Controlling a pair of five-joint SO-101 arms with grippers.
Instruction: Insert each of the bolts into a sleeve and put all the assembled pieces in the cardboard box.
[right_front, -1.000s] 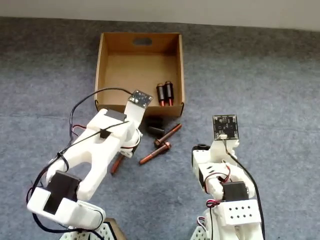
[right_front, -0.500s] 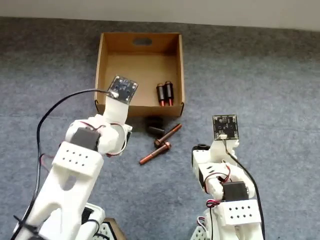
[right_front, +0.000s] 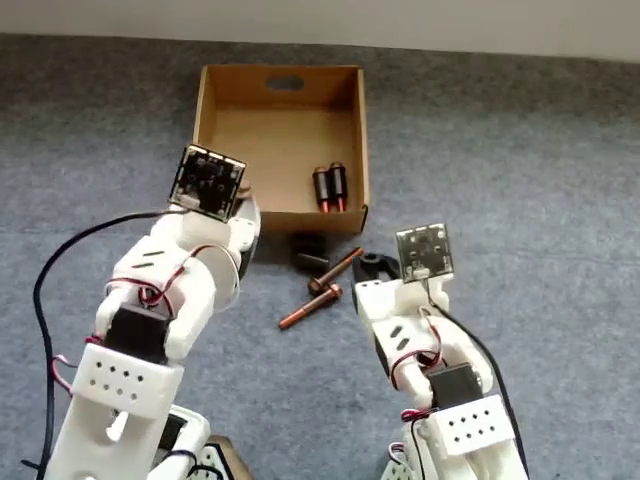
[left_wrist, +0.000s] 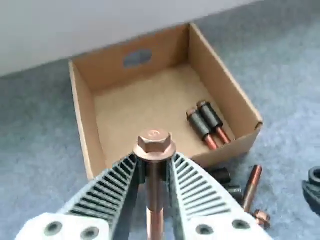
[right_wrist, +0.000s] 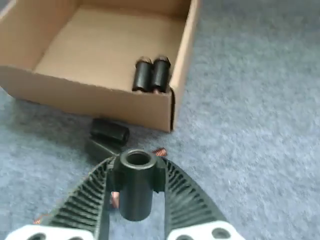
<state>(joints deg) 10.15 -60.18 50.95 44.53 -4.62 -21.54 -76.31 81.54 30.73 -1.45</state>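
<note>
My left gripper (left_wrist: 154, 167) is shut on a copper bolt (left_wrist: 154, 145), held head up over the carpet just in front of the cardboard box (left_wrist: 82, 117). My right gripper (right_wrist: 136, 172) is shut on a black sleeve (right_wrist: 135, 187), bore end up, near the box's front right corner. In the high view this sleeve (right_front: 375, 267) hangs beside two loose bolts (right_front: 338, 268) (right_front: 310, 307) on the carpet. Two loose black sleeves (right_front: 310, 252) lie against the front wall of the box (right_front: 203, 130). Inside it rest two assembled pieces (right_front: 330, 187).
Grey carpet covers the table. The left arm's wrist camera (right_front: 207, 182) hangs over the box's front left corner. The right arm's base (right_front: 465, 430) stands at the front edge. Open carpet lies to the right of the box.
The left arm has risen from the carpet with a bolt and swung back toward the box's front left corner. The right arm has shifted left and forward with its sleeve, toward the loose bolts.
</note>
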